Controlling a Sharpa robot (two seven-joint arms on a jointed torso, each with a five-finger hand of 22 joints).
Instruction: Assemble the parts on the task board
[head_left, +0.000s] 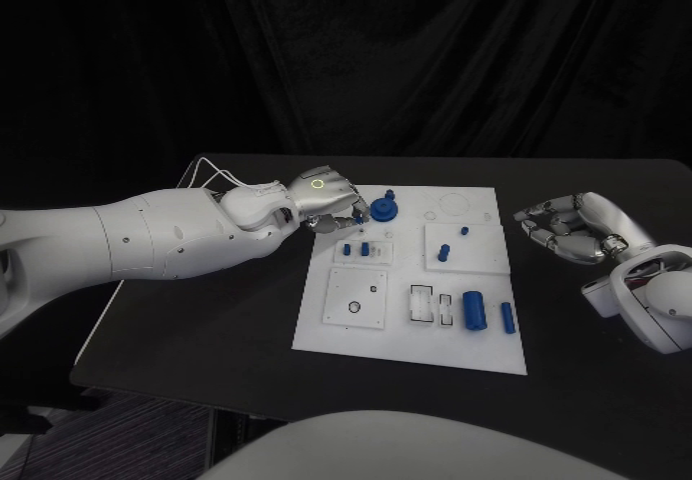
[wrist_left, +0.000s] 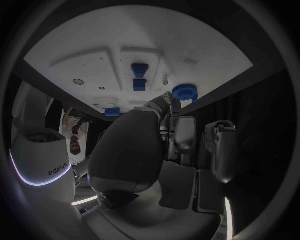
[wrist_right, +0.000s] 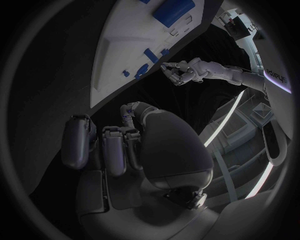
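Board (head_left: 490, 345): white, on black surface (head_left: 202, 330), long axis running away from the robot. Blue parts: round knob (head_left: 384, 210) at far edge; two cylinders (head_left: 475, 309) lying lengthwise near side. Left hand (head_left: 329, 200) beside knob, fingers curled, grasp unclear. Right hand (head_left: 577, 230) off board, curled, empty. Dark curtain (head_left: 433, 70) behind.

A robotics lab or test studio: a black table (head_left: 202, 340) stands against black curtains (head_left: 346, 70), with a white task board (head_left: 411, 345) holding small blue parts (head_left: 473, 308) at its centre. 2 white robot arms reach in from either side, each ending in a silver hand.
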